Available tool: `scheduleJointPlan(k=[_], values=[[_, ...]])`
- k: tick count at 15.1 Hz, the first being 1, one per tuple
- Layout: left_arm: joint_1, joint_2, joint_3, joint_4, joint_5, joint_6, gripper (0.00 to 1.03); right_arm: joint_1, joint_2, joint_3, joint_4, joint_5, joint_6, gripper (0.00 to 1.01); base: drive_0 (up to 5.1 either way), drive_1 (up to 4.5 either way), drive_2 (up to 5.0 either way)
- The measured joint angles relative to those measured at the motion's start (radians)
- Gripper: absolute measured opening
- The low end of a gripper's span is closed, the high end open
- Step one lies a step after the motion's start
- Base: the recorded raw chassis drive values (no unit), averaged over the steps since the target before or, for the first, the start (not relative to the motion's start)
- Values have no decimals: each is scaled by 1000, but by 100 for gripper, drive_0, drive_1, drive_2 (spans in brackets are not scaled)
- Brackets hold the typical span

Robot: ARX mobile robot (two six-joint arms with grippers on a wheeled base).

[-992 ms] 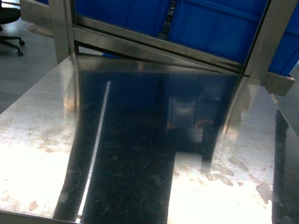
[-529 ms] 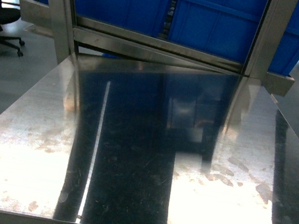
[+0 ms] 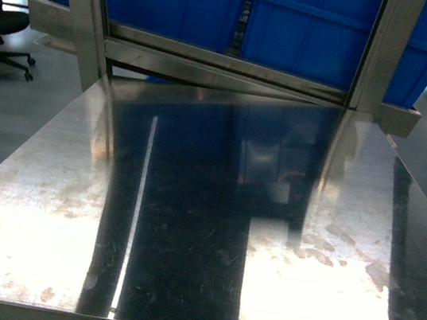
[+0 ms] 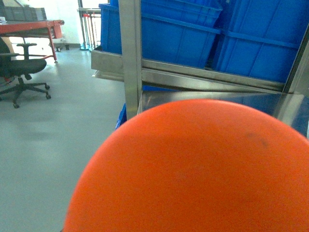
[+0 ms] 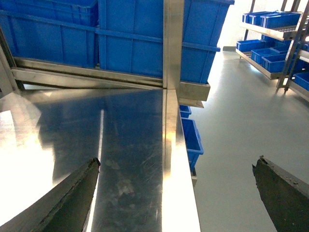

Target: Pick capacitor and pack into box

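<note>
On the workbench: the steel table fills the head view, shiny and scratched, with no capacitor and no pink box on it in any view.
Behind the table: big blue bins sit on a steel rack just past the far edge; these are not the box the task means.
Off to the left: grey floor and a black office chair stand well apart from the table.
Off to the right: the right wrist view shows more small blue bins under the table edge and on shelves across the aisle.
Orange shape: a smooth orange rounded surface blocks most of the left wrist view; it is most likely the capacitor.
Left gripper: its fingers are hidden behind the orange shape, but it is partly closed, most likely gripping it.
Right gripper: two dark fingers stand far apart at the bottom of its wrist view, nothing between them, over the table's right edge.
Task's things: the capacitor is in the left gripper, the box is out of sight.
Step in hand: judged as after the grasp, before packing, since the capacitor is most likely held.
Next move: it calls for taking the held capacitor to the box.
</note>
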Motion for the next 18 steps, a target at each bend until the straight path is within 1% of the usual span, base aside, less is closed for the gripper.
scheduleJointPlan(k=[18], values=[[0, 0, 0, 0, 0, 3, 43, 0, 0, 0, 0, 0, 0, 98, 0, 0, 0]])
